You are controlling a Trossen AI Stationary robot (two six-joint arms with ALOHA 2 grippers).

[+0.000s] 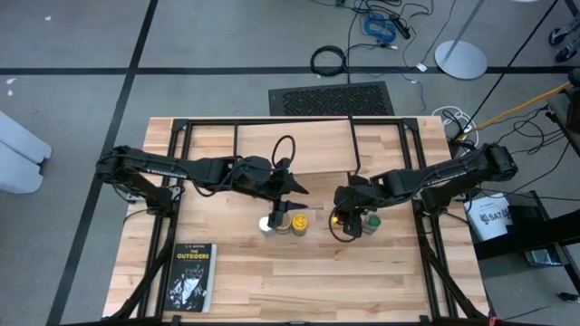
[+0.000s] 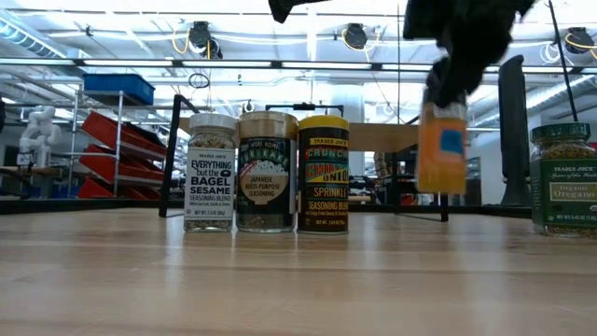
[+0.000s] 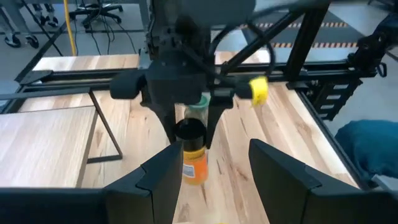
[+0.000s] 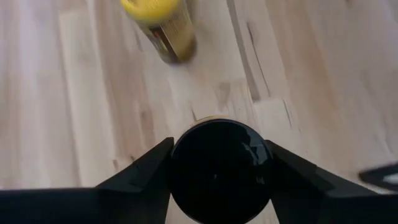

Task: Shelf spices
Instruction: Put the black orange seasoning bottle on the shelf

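Observation:
My right gripper [image 1: 344,217] is shut on an orange spice jar with a black lid [image 2: 441,149], which hangs above the table. Three jars stand in a row on their bases: white lid [image 2: 210,173], tan lid [image 2: 267,173], yellow lid [image 2: 323,173]. A green-lidded jar [image 2: 562,177] stands to the right of the held one. My left gripper [image 3: 217,186] hovers open and empty above the row, pointing toward the right arm. The shelf [image 3: 37,137], a light plank on thin black wire legs, stands toward the far edge. My right gripper pinches the orange jar by its black lid [image 4: 186,155], one finger on either side of the lid. The fingers slant down from above, coming from the table's right side. The jar hangs roughly upright below them, its base [image 2: 441,189] clear of the table.
A black book [image 1: 192,276] lies at the near left corner. Black frame rails [image 1: 181,154] run along the table's far, left and right sides. Bare wood lies in front of the jar row toward the near edge.

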